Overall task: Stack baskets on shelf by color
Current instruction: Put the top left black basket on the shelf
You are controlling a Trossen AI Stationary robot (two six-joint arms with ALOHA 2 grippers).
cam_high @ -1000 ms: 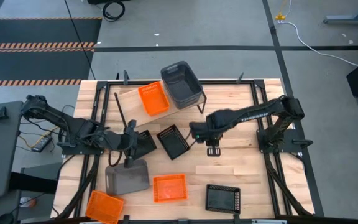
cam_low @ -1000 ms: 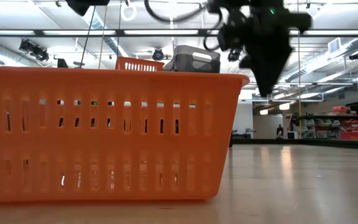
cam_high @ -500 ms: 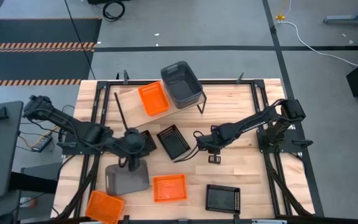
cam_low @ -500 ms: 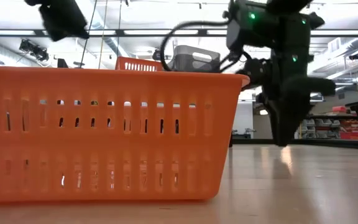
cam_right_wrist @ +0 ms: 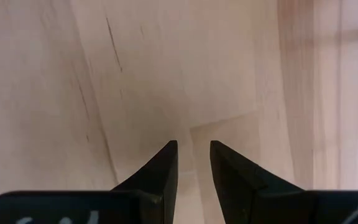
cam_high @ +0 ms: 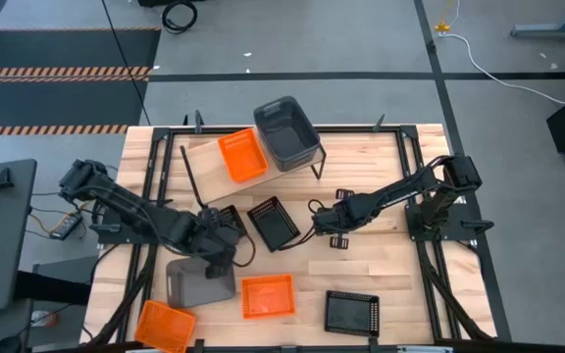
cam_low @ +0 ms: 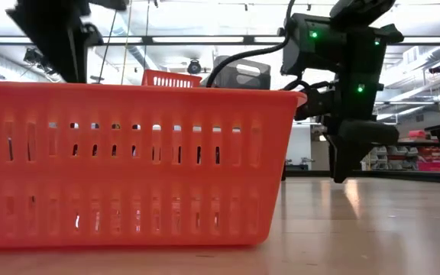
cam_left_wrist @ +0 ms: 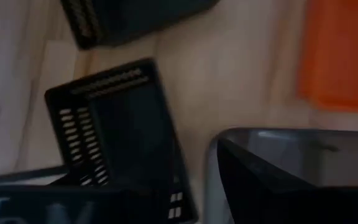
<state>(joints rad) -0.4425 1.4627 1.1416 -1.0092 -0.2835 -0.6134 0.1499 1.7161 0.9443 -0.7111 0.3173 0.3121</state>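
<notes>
From above, my left gripper (cam_high: 222,245) sits in the lower left part of the frame, right over the top edge of the dark-grey bin (cam_high: 200,281). The bin lies just below the gripper in that view, so it is the closest thing to grab. Its long side runs left to right across the frame. In the left wrist view I see the bin's pale rim (cam_left_wrist: 291,134) close up and a black basket (cam_left_wrist: 114,130) beside it, but I cannot tell if these fingers are open or closed.

My right gripper (cam_high: 337,230) is in the middle of the frame, low over bare wood (nothing is between its fingers). In the right wrist view the two fingertips (cam_right_wrist: 166,155) are nearly together, with only a thin gap. The tilted black basket (cam_high: 274,223) lies just to its left.

The shelf (cam_high: 204,155) is at the upper middle, with an orange basket (cam_high: 242,156) and another grey bin (cam_high: 286,132) on it. I think the left arm is nearer the floor bin, so it should take it
</notes>
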